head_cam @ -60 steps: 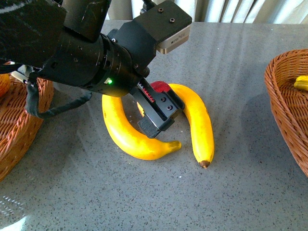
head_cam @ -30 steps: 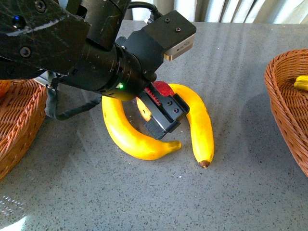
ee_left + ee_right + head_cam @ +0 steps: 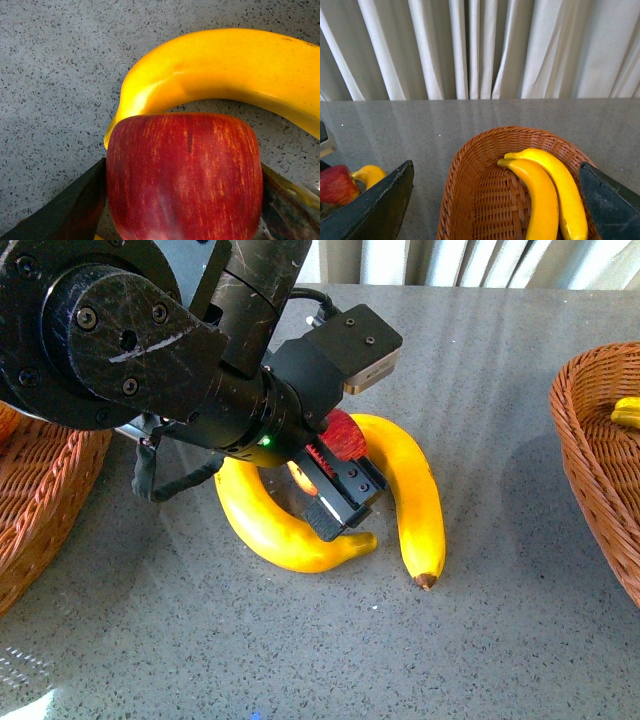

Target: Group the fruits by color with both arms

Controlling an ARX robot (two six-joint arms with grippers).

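My left gripper (image 3: 328,480) is closing on a red apple (image 3: 345,433) with yellow streaks, low over the table between two yellow bananas. In the left wrist view the apple (image 3: 184,175) fills the gap between both dark fingers (image 3: 60,215), and one banana (image 3: 225,70) curves just behind it. The left banana (image 3: 268,525) and the right banana (image 3: 412,490) lie on the grey table. My right gripper (image 3: 495,210) is open above a wicker basket (image 3: 470,200) that holds two more bananas (image 3: 540,200). It does not show in the front view.
A wicker basket (image 3: 590,440) stands at the right edge with a yellow banana tip (image 3: 628,412) showing. Another wicker basket (image 3: 40,510) sits at the left, partly behind my left arm. White curtains (image 3: 480,50) hang behind the table.
The left arm's upper links have swung further into the front view. Its gripper is now closing on the apple between the bananas and has shifted only slightly.
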